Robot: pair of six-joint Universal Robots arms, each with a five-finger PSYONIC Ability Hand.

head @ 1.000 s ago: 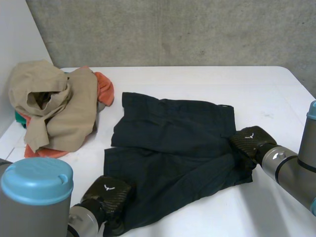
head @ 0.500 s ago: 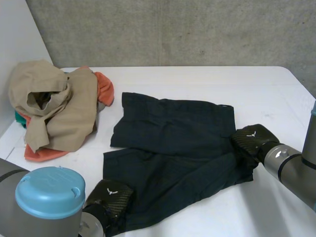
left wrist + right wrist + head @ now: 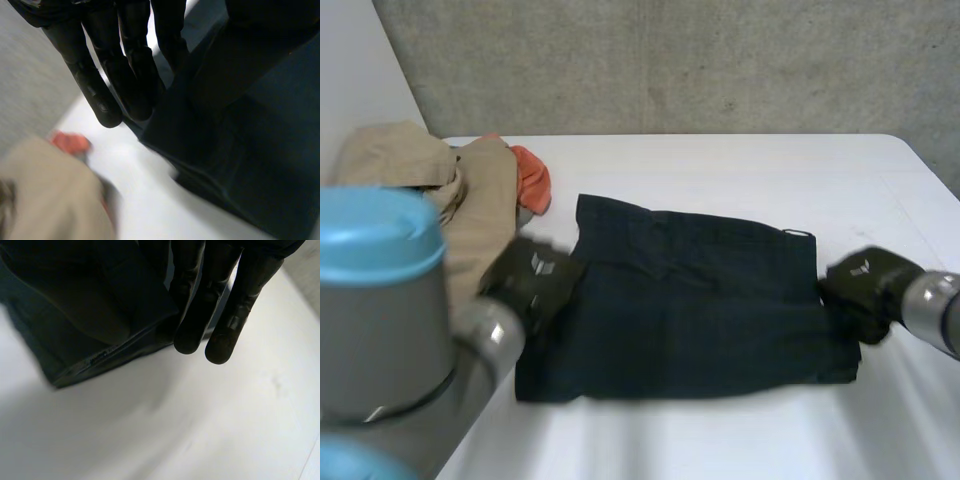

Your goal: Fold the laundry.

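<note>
Shorts [image 3: 690, 305] in left hand [image 3: 533, 279], right hand [image 3: 865, 286]

A white bench [image 3: 720, 165] spreads across the head view, matte and evenly lit, its far edge running straight from 10 o'clock to a rounded corner near 2 o'clock. Behind it, at 12 o'clock, stands a rough grey concrete wall [image 3: 740, 60], mottled, with a faint vertical seam near its middle. At 10 o'clock a smooth pale panel [image 3: 355, 80] slants down to meet the bench's left side.
</note>
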